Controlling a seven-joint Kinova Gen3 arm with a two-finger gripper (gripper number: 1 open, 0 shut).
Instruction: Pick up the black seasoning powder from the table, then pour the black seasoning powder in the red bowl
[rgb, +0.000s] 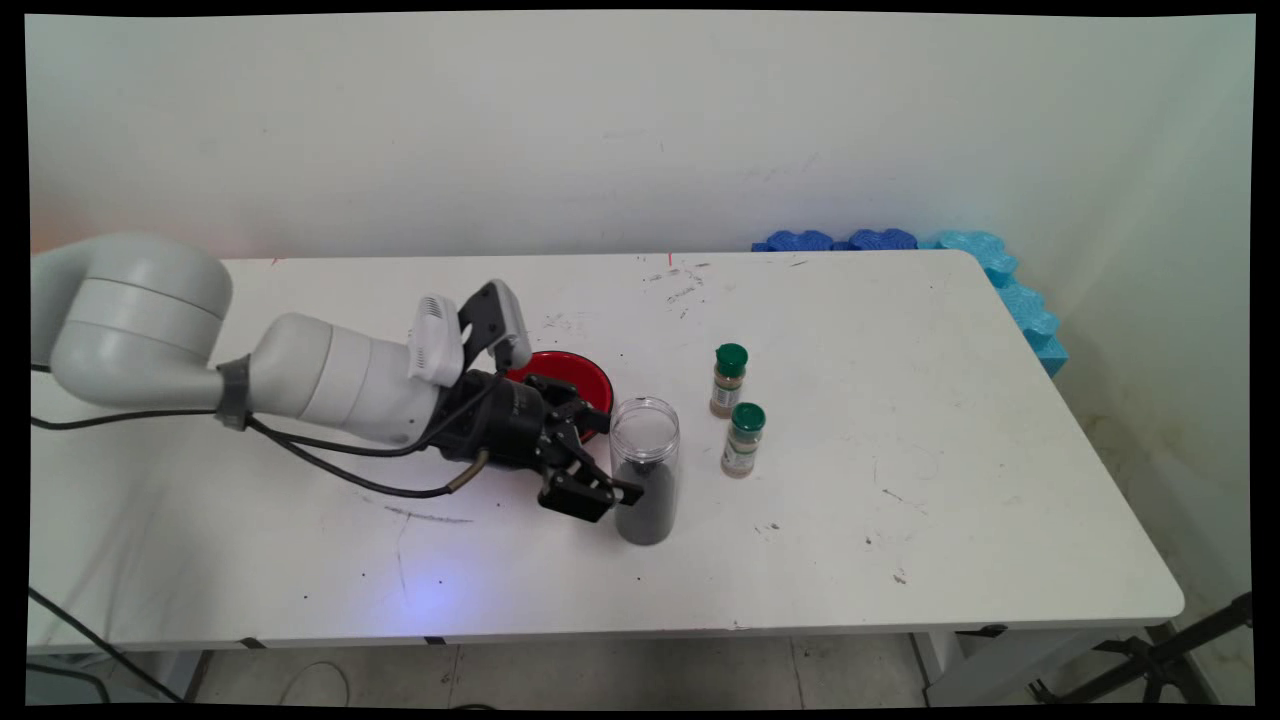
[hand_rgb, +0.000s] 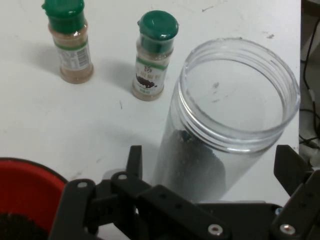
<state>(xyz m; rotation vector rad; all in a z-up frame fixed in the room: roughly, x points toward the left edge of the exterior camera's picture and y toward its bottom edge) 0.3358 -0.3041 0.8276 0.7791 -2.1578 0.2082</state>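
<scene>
Clear jar (rgb: 645, 470) with black, perhaps granular, fill; red bowl (rgb: 575, 380); two tan spice bottles (hand_rgb: 152, 57) with green caps; white table (rgb: 900, 520); black gripper (rgb: 600, 470).

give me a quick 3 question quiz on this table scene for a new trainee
1. True or false: the clear jar has a lid on it.
2. How many green-capped spice bottles stand on the table? A) one B) two C) three
3. Fill in: the red bowl lies on the end effector's far side, and the fingers sit either side of the ____.

Key
1. False: its mouth is open, with dark grains in the lower part.
2. B: one spice bottle farther back, the other spice bottle nearer.
3. Jar: the end effector is open around it, not yet clamped.
</scene>
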